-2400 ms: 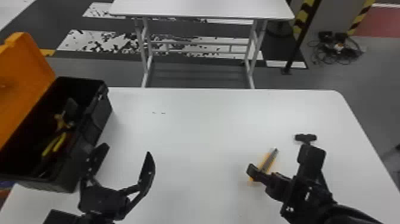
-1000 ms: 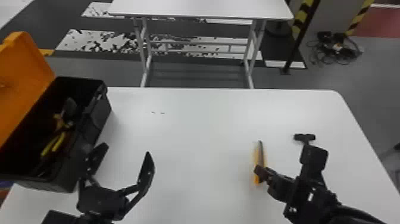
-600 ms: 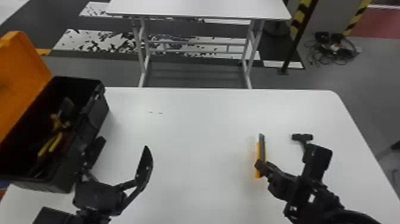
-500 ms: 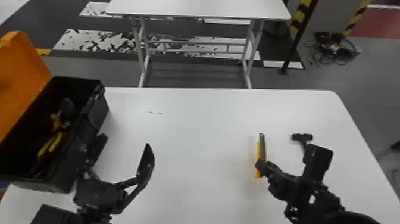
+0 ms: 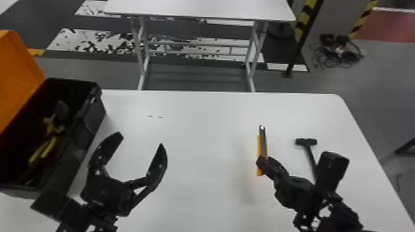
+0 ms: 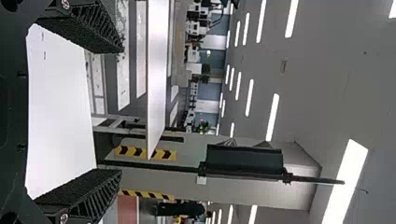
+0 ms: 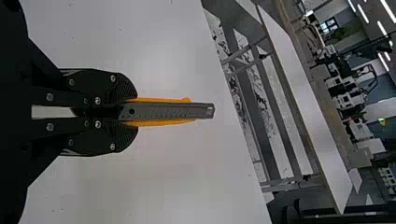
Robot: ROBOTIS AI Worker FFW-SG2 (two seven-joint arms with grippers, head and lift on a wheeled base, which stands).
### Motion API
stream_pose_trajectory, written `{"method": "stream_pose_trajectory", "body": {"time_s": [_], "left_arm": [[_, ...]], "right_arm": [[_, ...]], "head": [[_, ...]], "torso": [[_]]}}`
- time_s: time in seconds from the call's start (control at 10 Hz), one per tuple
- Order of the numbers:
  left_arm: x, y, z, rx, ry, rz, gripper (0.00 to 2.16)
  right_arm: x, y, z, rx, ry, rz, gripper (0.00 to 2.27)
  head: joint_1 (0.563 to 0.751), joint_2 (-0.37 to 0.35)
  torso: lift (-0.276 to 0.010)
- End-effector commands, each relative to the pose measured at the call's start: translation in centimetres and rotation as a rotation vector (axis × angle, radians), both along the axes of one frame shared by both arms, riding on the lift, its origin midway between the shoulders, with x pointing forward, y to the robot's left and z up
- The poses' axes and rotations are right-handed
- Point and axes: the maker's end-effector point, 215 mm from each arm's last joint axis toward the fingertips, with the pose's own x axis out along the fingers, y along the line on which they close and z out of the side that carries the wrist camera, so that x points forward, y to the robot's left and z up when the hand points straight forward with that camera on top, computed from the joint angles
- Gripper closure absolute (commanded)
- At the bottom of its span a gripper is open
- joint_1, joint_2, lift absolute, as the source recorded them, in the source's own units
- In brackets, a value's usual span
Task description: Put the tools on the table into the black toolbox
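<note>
"How does the right gripper (image 5: 262, 161) stand?"

"Pinching the utility knife (image 5: 263, 142), over the right half of the table (image 5: 200, 129). The knife's grey end points toward the far edge."

"Held by both fingers?"

"Yes. In the right wrist view the right gripper (image 7: 135, 112) has a ridged finger on either side of it, with the grey front part sticking out past them between two orange sides."

"And the left gripper (image 5: 141, 139)?"

"Fingers spread wide with nothing between them, just beside the toolbox (image 5: 90, 123). The left wrist view shows their ribbed pads (image 6: 86, 28) well apart, and a second table (image 6: 157, 70) beyond."

"What does the head view give?"

"A hammer (image 5: 305, 142) lying between the knife and the right edge, its handle toward the near edge. By the left edge, the toolbox has its orange lid (image 5: 18, 74) up, and yellow-handled pliers (image 5: 43, 151) inside."
</note>
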Motion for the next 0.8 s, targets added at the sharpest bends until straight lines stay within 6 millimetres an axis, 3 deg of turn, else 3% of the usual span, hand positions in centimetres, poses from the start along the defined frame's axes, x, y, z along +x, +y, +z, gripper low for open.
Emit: {"method": "stream_pose_trajectory", "body": {"time_s": [0.0,0.4,0.7], "left_arm": [[0.5,-0.5,-0.6,-0.058,0.071,-0.036,0.08],[0.8,-2.8,-1.7,-0.189,0.245,-0.168,0.08],[0.3,-6.3,-2.4,-0.307,0.406,-0.300,0.08]], "right_arm": [[0.0,0.0,1.7,-0.011,-0.067,0.019,2.22],[-0.5,1.8,6.3,0.018,-0.266,0.135,2.22],[-1.5,3.9,7.9,0.038,-0.338,0.211,2.22]], "head": [[0.695,-0.078],[0.695,-0.088],[0.695,-0.101]], "torso": [[-0.075],[-0.075],[-0.075]]}}
